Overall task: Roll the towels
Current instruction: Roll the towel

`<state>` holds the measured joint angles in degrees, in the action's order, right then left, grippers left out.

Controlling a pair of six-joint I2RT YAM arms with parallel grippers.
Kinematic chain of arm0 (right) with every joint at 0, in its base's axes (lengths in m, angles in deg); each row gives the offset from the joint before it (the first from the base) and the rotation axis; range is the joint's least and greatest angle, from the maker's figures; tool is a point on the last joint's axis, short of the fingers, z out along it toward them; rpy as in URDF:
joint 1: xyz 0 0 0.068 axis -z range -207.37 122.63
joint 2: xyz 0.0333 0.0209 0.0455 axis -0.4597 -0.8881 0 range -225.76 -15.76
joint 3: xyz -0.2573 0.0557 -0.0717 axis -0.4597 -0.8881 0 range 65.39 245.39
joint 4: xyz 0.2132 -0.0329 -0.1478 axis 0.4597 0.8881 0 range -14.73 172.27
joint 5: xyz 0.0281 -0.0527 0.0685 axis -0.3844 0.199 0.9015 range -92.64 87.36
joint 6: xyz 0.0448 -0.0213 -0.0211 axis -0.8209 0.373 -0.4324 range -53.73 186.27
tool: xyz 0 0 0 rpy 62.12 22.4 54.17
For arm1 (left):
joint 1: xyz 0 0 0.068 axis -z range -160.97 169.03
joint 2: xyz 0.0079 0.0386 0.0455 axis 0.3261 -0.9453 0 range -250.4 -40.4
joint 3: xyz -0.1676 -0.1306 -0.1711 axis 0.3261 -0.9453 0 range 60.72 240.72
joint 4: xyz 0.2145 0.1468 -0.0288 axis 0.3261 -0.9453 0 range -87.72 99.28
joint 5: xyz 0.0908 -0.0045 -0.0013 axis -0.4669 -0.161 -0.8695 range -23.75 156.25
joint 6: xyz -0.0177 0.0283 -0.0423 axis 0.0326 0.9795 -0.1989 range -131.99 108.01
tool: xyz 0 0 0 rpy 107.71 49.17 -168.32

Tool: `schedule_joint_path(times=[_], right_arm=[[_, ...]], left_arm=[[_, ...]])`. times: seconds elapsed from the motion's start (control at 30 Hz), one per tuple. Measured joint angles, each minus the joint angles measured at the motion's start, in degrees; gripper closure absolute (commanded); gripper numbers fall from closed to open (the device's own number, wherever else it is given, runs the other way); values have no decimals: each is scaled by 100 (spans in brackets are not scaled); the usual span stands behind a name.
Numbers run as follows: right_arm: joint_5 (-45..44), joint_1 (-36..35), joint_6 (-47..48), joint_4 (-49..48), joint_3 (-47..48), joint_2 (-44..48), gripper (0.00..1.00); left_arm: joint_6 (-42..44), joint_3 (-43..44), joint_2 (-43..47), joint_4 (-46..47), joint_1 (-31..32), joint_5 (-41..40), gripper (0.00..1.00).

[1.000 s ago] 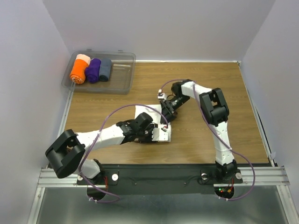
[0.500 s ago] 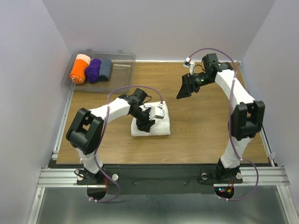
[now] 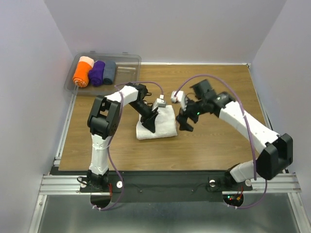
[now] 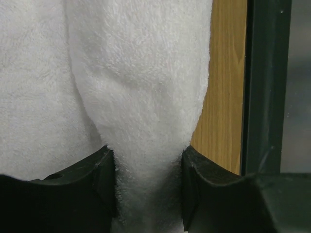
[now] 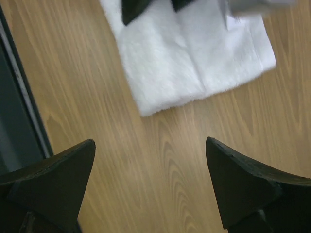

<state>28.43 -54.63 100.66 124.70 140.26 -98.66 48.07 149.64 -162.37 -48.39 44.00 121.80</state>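
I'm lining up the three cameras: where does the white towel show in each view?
Top external: white towel mid-table, gripped by the left claw.
Left wrist: towel fills left and centre, pinched by that claw.
Right wrist: towel at top centre.
Shared landmark: wood table beside it.

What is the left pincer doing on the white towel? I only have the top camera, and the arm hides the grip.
Observer: The left wrist camera shows the left pincer closed on a bunched fold of the white towel.
Operator: And the other arm, is it holding anything?
Observer: No. Its wrist camera shows the right pincer wide open above bare table, with the towel's edge lying ahead, apart from it.
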Motion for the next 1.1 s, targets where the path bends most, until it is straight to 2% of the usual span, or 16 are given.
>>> schedule_joint_path(times=[0.17, 0.3, 0.43, 0.63, 0.77, 0.87, 0.9, 0.97, 1.0, 1.07, 1.1], right_arm=[[-1134, -1521, 275, -966, -820, 361, 0], [-2004, -2011, 522, -1733, -1141, 72, 0], [-2520, -2225, 846, -2352, -1290, -407, 0], [-2745, -2295, 1121, -2907, -1427, -710, 0], [-2717, -2328, 1193, -3185, -1473, -866, 8], [-2677, -2343, 1233, -3296, -1596, -1043, 35], [-2671, -2345, 1263, -3348, -1641, -1110, 52], [-2653, -2343, 1246, -3432, -1679, -1165, 68], [-2629, -2337, 1241, -3480, -1683, -1165, 83], [-2597, -2334, 1180, -3495, -1683, -1163, 99], [-2570, -2326, 1165, -3495, -1683, -1163, 100]], left_arm=[[-55, 326, -286, -341, -37, 111, 54], [-85, 518, -442, -525, -39, 133, 53], [-101, 562, -485, -577, -61, 168, 52], [-98, 573, -501, -588, -66, 179, 50], [-96, 601, -527, -619, -70, 195, 48], [-94, 610, -535, -632, -72, 201, 47], [-96, 610, -535, -629, -72, 199, 47], [-96, 610, -535, -625, -72, 197, 45], [-90, 610, -531, -623, -83, 197, 43], [-81, 608, -522, -621, -109, 197, 41], [-72, 603, -514, -610, -118, 192, 40]])
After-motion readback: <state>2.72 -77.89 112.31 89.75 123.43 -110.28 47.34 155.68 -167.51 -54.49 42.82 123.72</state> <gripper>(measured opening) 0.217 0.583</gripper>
